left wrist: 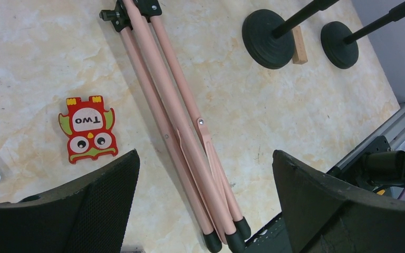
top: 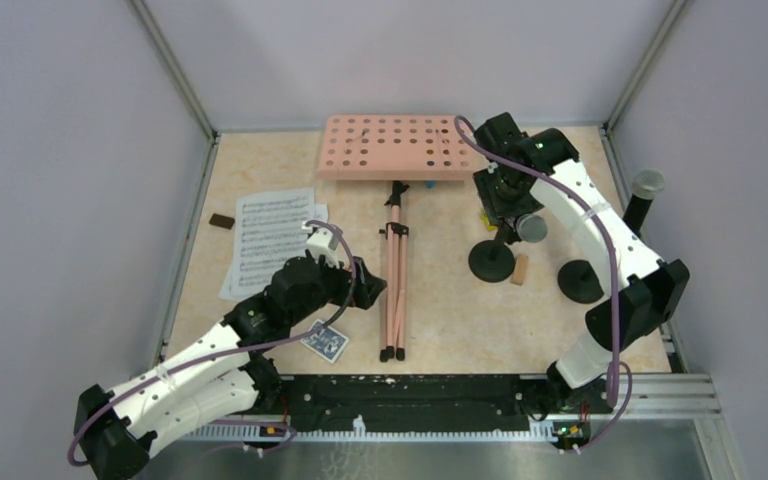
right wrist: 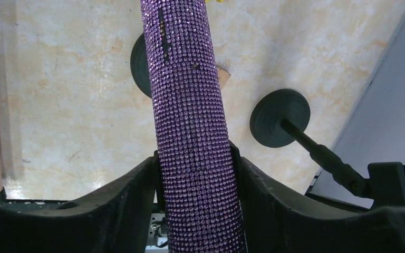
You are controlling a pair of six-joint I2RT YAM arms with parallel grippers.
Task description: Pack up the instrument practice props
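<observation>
Your left hand [left wrist: 205,153] hangs wide open over the folded legs of the salmon-pink music rack [top: 392,147], which lies flat mid-tabletop [top: 440,320]. At right, your right hand [right wrist: 196,158] clamps the purple-glitter microphone [right wrist: 184,79], near a black mic holder [top: 491,262].

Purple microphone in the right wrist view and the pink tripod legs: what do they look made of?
Purple glitter microphone: body wrapped in rows of tiny faceted studs, probably plastic rhinestones; bumpy, sparkly; core hidden. Salmon-pink tripod legs: smooth painted tubes, likely metal, judging by rivets and even sheen; black rubbery-looking caps at the ends.
</observation>
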